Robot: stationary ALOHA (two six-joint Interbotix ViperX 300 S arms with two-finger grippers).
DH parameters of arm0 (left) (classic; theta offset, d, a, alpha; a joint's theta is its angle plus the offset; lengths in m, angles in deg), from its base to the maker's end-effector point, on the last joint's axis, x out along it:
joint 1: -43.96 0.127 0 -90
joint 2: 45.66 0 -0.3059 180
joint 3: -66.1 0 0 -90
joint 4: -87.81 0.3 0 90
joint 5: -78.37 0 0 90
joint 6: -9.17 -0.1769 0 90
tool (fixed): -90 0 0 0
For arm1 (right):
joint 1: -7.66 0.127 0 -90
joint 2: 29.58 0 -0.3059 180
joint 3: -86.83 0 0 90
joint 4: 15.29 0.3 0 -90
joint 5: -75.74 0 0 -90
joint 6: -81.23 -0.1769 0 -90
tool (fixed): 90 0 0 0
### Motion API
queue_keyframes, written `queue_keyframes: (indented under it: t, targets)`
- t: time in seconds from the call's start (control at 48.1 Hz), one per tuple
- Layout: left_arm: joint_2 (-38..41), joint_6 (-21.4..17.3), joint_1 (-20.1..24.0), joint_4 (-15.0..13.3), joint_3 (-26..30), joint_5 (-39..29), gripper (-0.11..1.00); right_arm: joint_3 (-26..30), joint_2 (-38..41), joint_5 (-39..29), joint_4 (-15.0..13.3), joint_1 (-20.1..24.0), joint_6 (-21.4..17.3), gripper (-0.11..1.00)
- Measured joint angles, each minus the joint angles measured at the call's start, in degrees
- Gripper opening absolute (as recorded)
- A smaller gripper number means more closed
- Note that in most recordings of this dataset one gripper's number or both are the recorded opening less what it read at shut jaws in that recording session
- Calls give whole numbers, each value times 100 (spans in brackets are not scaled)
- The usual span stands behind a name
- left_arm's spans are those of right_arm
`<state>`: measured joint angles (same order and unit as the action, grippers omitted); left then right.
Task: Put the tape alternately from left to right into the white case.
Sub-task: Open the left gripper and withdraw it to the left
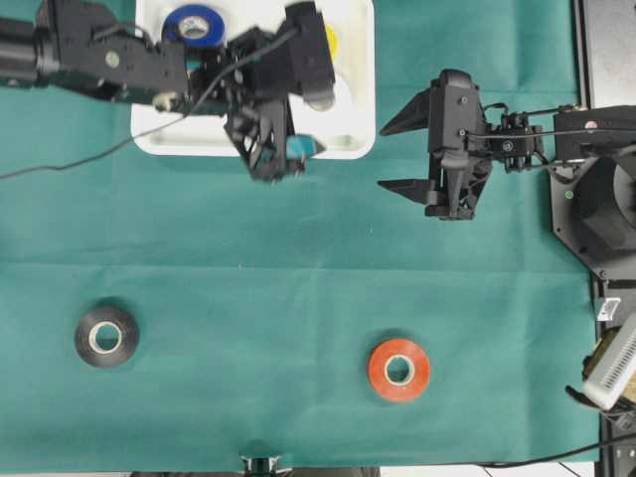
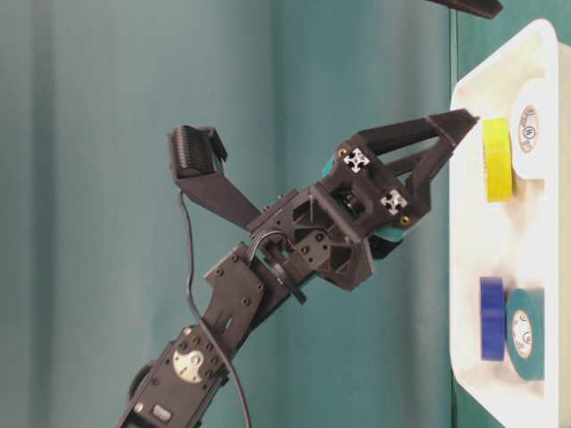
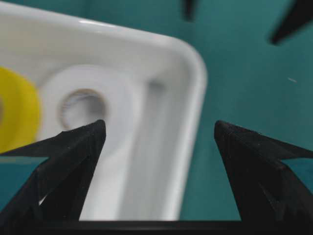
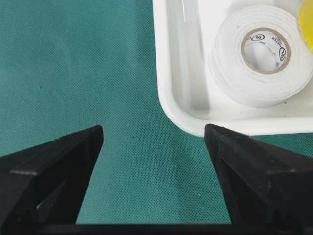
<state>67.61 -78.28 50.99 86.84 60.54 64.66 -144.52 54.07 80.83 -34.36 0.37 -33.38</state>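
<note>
The white case (image 1: pixel 179 139) lies at the table's far middle. In it are the blue tape (image 1: pixel 194 25), the yellow tape (image 1: pixel 331 40), the white tape (image 4: pixel 261 54) by the near right corner, and the teal tape (image 2: pixel 526 334) beside the blue one. On the cloth lie the black tape (image 1: pixel 106 336) at near left and the red-orange tape (image 1: pixel 399 369) at near right. My left gripper (image 3: pixel 159 125) hangs open and empty above the case's near rim (image 3: pixel 190 98), beside the white tape (image 3: pixel 98 103). My right gripper (image 1: pixel 382 157) stands open and empty over the cloth just off that corner.
Green cloth covers the table. The left arm (image 1: pixel 99 55) reaches over the case from the left, and its cable (image 1: pixel 79 159) trails across the cloth. A black arm base (image 1: pixel 596 199) and a pale object (image 1: pixel 611 363) stand at the right edge.
</note>
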Motion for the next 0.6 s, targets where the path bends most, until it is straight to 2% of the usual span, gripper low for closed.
queue_keyframes:
  t: [0.291,0.603]
  targets:
    - [-334,26,-422,0,-360,0,98,9,0,0,9,0,0,58]
    - [-519,26,-475,0,-677,26,97,-18,0,0,9,0,0,58]
